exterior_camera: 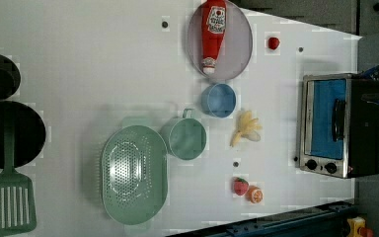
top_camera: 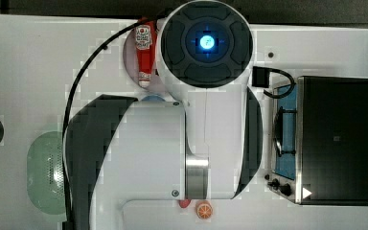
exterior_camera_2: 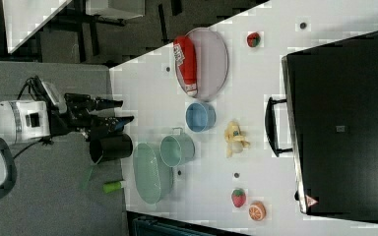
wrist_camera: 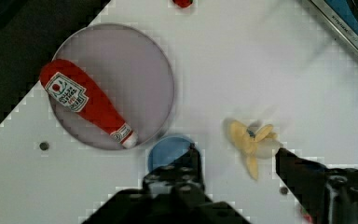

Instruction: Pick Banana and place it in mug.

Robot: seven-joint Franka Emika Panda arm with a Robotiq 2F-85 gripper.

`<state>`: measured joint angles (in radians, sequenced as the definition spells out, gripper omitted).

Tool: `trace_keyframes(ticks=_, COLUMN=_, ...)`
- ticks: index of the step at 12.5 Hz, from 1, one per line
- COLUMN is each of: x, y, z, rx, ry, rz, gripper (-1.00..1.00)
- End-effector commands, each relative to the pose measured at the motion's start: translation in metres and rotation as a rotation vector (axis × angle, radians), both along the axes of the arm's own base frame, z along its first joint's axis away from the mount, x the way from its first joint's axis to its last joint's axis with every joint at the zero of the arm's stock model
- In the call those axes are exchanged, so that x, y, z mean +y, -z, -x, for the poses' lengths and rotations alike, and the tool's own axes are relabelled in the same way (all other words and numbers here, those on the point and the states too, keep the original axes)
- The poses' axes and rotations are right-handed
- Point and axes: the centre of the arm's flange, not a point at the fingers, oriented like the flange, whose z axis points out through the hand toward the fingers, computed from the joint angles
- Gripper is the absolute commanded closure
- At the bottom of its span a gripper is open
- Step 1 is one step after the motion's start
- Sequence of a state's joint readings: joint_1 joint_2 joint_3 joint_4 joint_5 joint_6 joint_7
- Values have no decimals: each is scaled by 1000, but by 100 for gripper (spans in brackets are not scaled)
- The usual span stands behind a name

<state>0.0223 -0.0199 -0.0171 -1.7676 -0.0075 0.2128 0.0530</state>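
Yellow, peeled toy banana (exterior_camera: 246, 129) lies right of the pale green round mug (exterior_camera: 186, 138) in the left view. It looks light and soft. The open black gripper (wrist_camera: 237, 161) should pinch its middle.

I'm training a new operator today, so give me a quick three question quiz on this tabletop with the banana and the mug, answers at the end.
1. True or false: the banana already lies inside the mug.
2. In the left view, which thing sits directly between the mug and the plate that holds the ketchup bottle?
A. the strawberry
B. the blue bowl
C. the green basket
3. Fill in: in the wrist view the gripper is ____, with nothing between its fingers.

Key: 1 false, the banana lies on the white table between the mug and the toaster oven. 2 B. 3 open.
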Motion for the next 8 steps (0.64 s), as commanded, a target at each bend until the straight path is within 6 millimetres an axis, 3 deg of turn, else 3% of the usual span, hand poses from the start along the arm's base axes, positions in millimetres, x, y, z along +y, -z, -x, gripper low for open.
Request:
trace_keyframes(ticks=1, x=-42, y=-16, z=85, rx=47, ry=61, rz=-34, gripper=-57)
trace_keyframes(ticks=3, x=-41, y=-11, z=85, rx=56, ry=60, rz=-34, gripper=-100)
trace_keyframes(ticks=5, x=-39, y=2, z=83, rx=79, ry=56, rz=-33, gripper=-100)
trace_keyframes(ticks=8, x=-35, y=44, z=71, rx=102, ry=-19, rz=-30, gripper=-100)
